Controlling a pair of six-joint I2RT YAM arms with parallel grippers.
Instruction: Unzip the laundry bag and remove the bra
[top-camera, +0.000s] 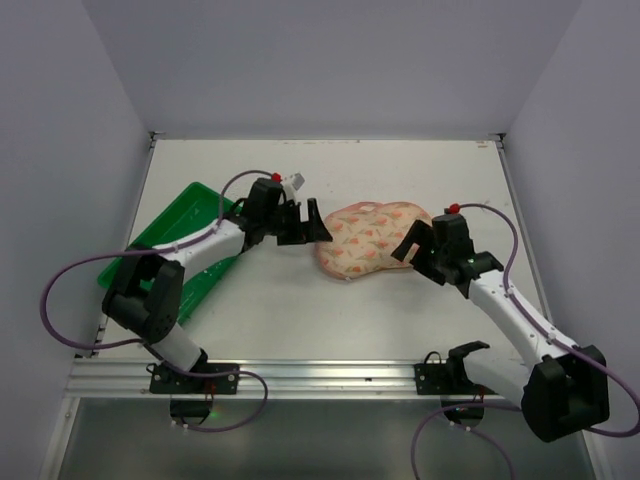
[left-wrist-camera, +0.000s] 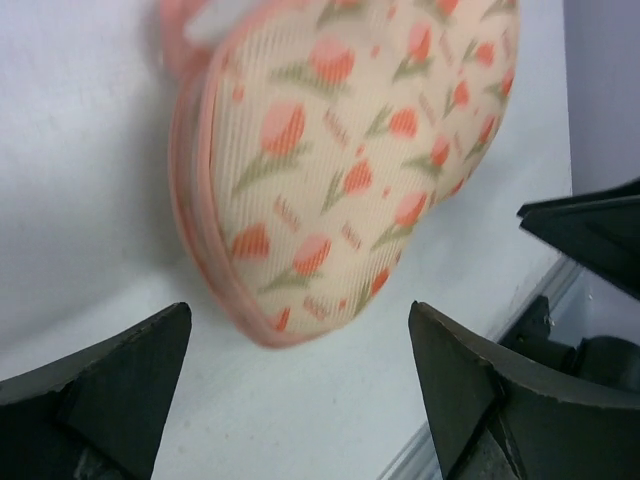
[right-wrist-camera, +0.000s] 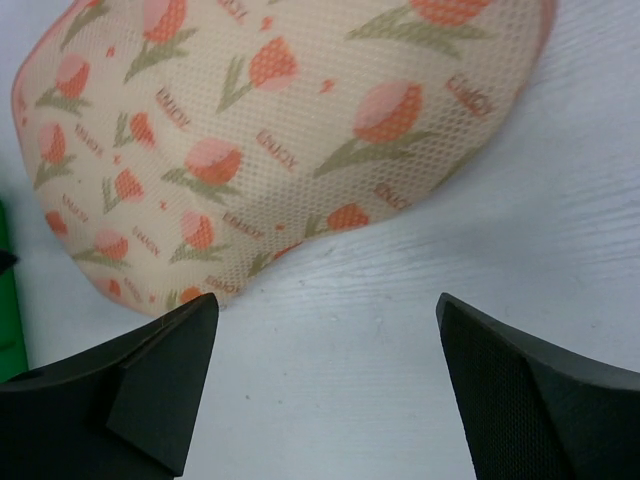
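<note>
Right wrist, honeycomb-mesh laundry bag (right-wrist-camera: 290, 140), rounded, apparently padded

A shallow, bright-green rectangular plastic tray (top-camera: 183, 212) is lying at an angle on the left part of the flat white bench (top-camera: 400, 175). A ribbed aluminium rail (top-camera: 330, 378) is running along the bench's near edge. Pale grey walls (top-camera: 330, 60) are enclosing the bench's other sides.

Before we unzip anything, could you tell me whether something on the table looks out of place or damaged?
Nothing looks spilled or damaged. The laundry bag lies flat between the open left gripper and right gripper, held by neither. Only the green tray sits askew to the table edge.
</note>
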